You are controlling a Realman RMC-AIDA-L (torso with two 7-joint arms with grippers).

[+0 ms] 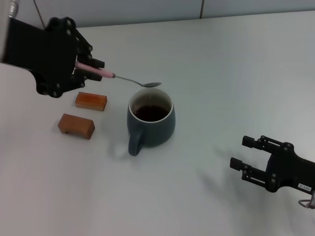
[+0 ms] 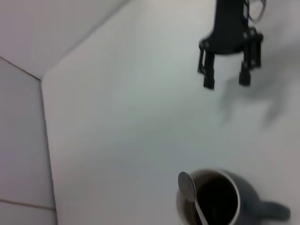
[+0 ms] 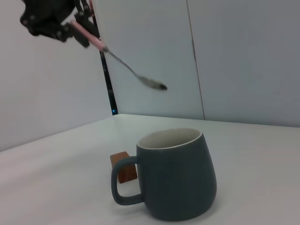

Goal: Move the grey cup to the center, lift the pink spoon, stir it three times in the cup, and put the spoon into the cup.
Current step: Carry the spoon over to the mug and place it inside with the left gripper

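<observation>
The grey cup point(image 1: 151, 122) stands on the white table with dark liquid inside and its handle toward me; it also shows in the left wrist view point(image 2: 220, 197) and the right wrist view point(image 3: 174, 174). My left gripper point(image 1: 86, 70) is shut on the pink handle of the pink spoon point(image 1: 118, 77) and holds it in the air, well above the cup. The spoon's metal bowl point(image 1: 151, 84) hangs over the cup's far rim, as in the left wrist view point(image 2: 187, 186) and the right wrist view point(image 3: 154, 84). My right gripper point(image 1: 243, 156) is open and empty to the cup's right, low over the table.
Two small orange-brown blocks point(image 1: 91, 101) point(image 1: 76, 126) lie on the table left of the cup, below my left gripper. One block shows behind the cup in the right wrist view point(image 3: 125, 169). A wall runs along the table's far edge.
</observation>
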